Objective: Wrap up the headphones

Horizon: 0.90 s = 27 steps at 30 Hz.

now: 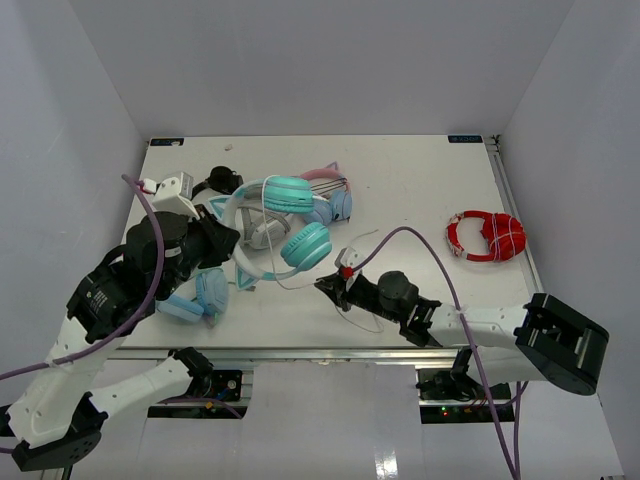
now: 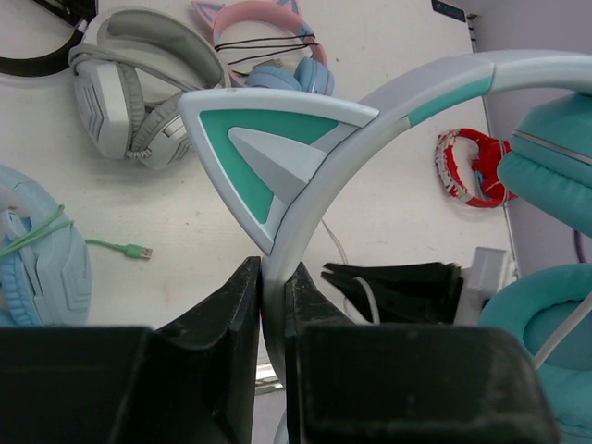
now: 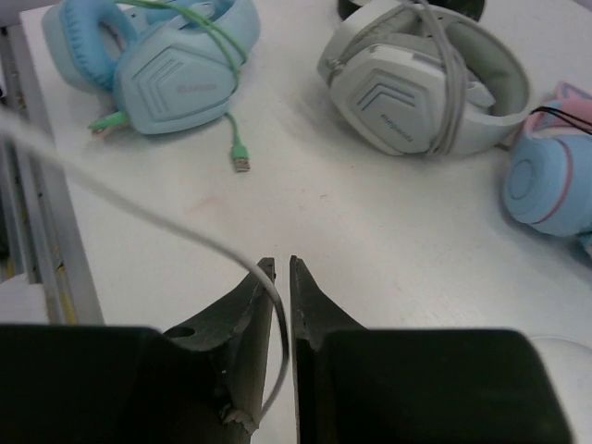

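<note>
The headphones are in the air above the white counter (image 1: pixel 420 190), just at 10 o'clock from its middle. The left fingers (image 2: pixel 227 319) are clenching the headband (image 2: pixel 314 194). The right fingers (image 3: pixel 319 310) are, it seems, pinching the cable (image 3: pixel 139 215).

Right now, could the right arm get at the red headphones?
Probably yes: the red headphones lie on its side with bare table between, but its pincer is shut on the white cable.
</note>
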Tool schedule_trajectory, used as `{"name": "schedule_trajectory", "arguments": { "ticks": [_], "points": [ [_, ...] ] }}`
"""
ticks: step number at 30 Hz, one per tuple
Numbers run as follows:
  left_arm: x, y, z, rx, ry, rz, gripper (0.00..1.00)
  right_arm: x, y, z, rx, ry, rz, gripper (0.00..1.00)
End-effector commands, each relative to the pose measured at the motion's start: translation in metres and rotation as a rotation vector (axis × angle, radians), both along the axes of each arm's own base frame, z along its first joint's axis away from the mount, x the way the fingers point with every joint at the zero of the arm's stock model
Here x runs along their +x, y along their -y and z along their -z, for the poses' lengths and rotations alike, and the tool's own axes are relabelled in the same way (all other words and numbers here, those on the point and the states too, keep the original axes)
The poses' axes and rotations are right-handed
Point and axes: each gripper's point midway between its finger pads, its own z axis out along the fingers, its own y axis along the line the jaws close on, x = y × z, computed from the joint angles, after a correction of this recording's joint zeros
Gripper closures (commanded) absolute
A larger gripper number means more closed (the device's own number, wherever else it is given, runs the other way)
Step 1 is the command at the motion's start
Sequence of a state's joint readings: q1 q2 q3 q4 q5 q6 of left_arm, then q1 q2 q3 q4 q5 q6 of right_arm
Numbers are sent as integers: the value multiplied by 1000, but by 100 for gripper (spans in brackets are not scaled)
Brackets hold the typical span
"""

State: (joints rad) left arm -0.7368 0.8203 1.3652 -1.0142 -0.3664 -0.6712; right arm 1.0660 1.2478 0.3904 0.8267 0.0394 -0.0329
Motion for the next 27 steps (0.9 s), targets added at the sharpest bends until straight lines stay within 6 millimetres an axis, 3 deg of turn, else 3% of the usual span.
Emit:
{"name": "schedule_trajectory", "arguments": {
  "ticks": [1,11,18,27],
  "points": [
    [8,9,-47,-145,90,-17,100,-22,-11,-5,93,24,-144,79],
    [17,20,-46,-171,88,-17,100,-43,-25,20,111,-26,-247,70],
    [20,23,-42,-178,82,-20,100,-47,-34,30,126,-34,-280,62],
    [21,23,-42,-181,84,-27,100,-45,-47,43,132,-59,-290,61]
  ]
}}
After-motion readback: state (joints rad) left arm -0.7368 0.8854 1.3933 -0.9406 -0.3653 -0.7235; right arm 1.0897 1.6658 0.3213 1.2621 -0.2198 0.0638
